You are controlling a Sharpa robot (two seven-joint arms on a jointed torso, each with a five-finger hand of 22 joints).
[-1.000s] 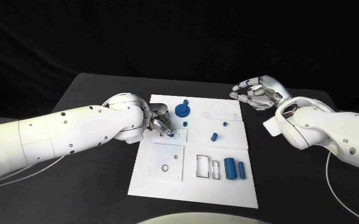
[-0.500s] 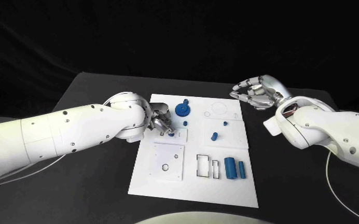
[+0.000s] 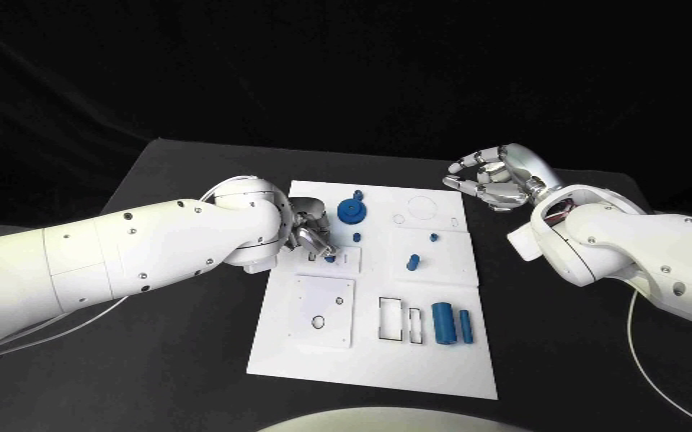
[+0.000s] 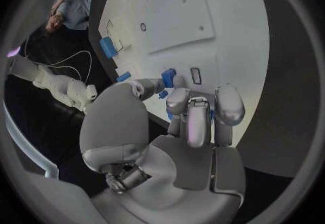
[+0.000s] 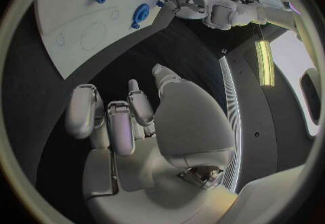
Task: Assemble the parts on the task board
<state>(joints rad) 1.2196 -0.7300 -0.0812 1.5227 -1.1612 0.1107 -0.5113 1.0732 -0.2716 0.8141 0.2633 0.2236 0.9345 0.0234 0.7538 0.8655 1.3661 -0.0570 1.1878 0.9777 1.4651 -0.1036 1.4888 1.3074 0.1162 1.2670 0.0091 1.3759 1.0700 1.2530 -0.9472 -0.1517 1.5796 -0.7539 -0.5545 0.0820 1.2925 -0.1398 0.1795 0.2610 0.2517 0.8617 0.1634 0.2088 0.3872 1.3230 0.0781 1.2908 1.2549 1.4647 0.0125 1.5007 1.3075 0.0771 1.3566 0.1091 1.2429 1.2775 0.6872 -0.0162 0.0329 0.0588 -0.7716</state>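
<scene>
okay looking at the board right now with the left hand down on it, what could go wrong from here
The left hand is on the task board at its left edge, fingers curled by a small blue part. Whether it grips that part cannot be told, so the piece might slip or tip. The blue gear stands just beyond the fingers, and a sweep could knock it. The right hand hangs off the board, so nothing steadies the plate if the left hand pushes.

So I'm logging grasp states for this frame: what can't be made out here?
- Head view: whether the left hand holds the small blue piece; its fingers cover the contact.
- Left wrist view: that piece does show, at the thumb tip.
- Right hand: palm faces away from the head camera.
</scene>
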